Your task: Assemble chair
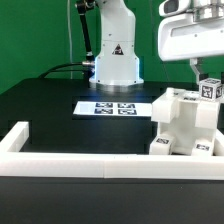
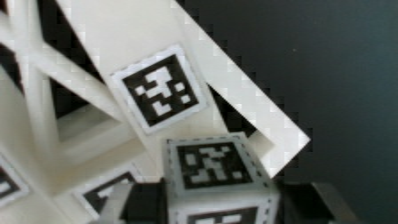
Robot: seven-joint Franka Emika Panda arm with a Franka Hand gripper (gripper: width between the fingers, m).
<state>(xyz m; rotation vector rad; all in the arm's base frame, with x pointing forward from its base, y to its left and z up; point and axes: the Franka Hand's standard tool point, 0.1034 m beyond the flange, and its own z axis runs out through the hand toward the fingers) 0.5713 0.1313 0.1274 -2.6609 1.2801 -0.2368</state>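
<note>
Partly closed, the gripper holds a tagged block at the top of the chair, its dark fingers pressed to either side of the block. Whether the block is seated there I cannot tell. The chair stands by the bench's near edge, toward the corner at the exterior view's right, just behind the rail that borders that edge. The marker board lies flat mid-bench, just beside the chair, before the arm's base. Another tagged piece slants behind the block.

Warn. triangle on robot base
</note>
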